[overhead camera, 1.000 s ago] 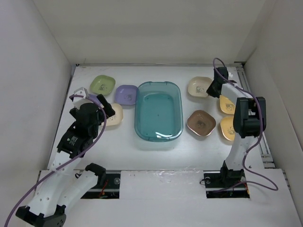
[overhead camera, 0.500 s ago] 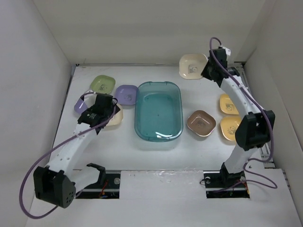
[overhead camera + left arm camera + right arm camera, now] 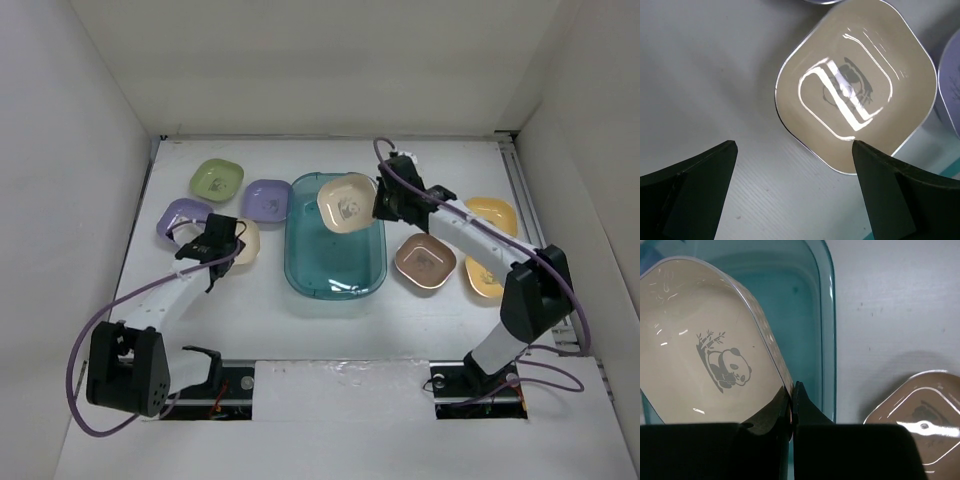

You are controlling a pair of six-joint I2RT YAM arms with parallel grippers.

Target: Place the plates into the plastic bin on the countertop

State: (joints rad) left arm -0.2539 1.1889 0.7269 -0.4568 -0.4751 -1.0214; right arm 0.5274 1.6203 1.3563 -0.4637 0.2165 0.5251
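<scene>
The right gripper point(image 3: 385, 203) is clamping the panda plate point(image 3: 346, 201) by its rim, directly above the far half of the plastic bin point(image 3: 335, 265). The left gripper point(image 3: 795, 147), fingers apart, is hovering over another cream plate point(image 3: 855, 85), left of the bin.

Top external: fixed high behind arm bases, tilted down and forward; wide, takes in whole countertop point(image 3: 270, 300), side walls, both arms, plastic bin point(image 3: 335, 275) at centre.

Left wrist: very near, looks straight down past left gripper point(image 3: 794, 145), fingers point(image 3: 690, 195) in bottom corners. Shares left cream plate point(image 3: 855, 95) point(image 3: 248, 243) with top view.

Right wrist: very near, looks along right gripper point(image 3: 792, 390), dark at bottom edge. Shares held cream plate point(image 3: 715, 350) point(image 3: 347, 202), bin wall point(image 3: 812, 305) and brown plate point(image 3: 920, 415) point(image 3: 425, 260) with top view.

Wrist views share the bin.
</scene>
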